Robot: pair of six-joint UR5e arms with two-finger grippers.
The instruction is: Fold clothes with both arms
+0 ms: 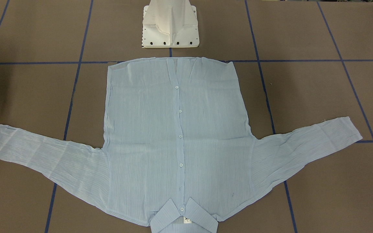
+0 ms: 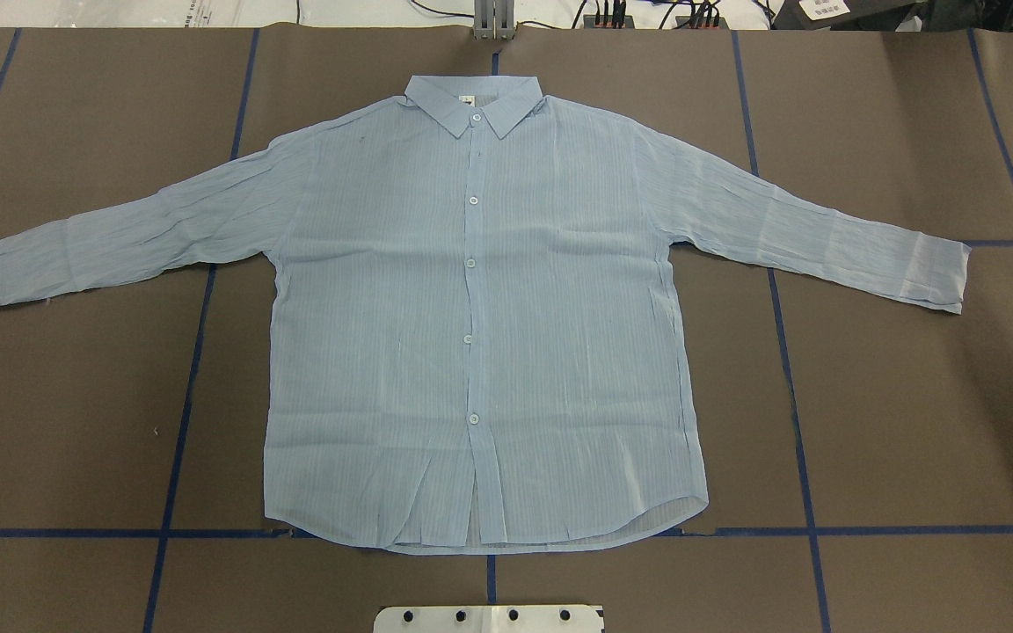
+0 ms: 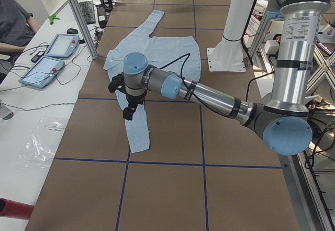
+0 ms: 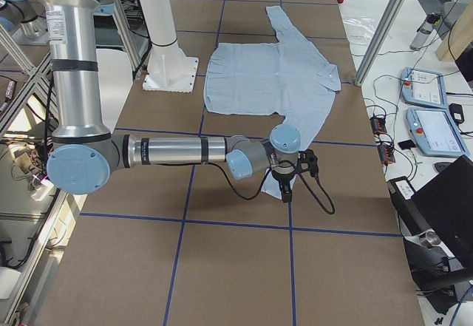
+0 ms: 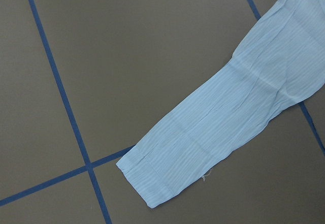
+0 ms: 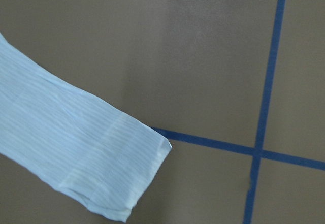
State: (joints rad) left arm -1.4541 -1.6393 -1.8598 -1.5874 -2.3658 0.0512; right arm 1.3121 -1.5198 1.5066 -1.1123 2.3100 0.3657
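Finding: no fold is made yet. The shirt (image 2: 480, 334) lies flat on the brown table (image 2: 911, 396), front side up and buttoned. Its collar (image 2: 476, 101) is at the far edge from the robot and its hem just short of the white pedestal (image 1: 170, 26). Both sleeves are spread wide to either side, the left sleeve (image 2: 120, 237) and the right sleeve (image 2: 823, 237), neither laid over the body. You will note light creasing near the hem and along the sleeves, but no layer is doubled anywhere.

Arm positions: the left arm (image 3: 209, 95) reaches out high over the left sleeve, with the left gripper (image 3: 128, 117) pointing down above the cloth. The right arm (image 4: 177, 152) reaches out lower at the other end, its right gripper (image 4: 287, 191) over the right sleeve. The wrist views look down on the left cuff (image 5: 152, 178) and the right cuff (image 6: 122, 178) from above, each lying flat near a crossing of blue tape lines (image 5: 66, 107). No finger appears in either wrist view.

Jaws: you cannot tell from these views whether either pair is spread or pressed together. Neither appears to be pinching cloth, since both cuffs lie undisturbed.

Assessment: the task stands at its very start. In my judgement the sleeve folds, the side folds and the final fold of the body are all left to do, and taking hold of the cuffs looks like the step in hand
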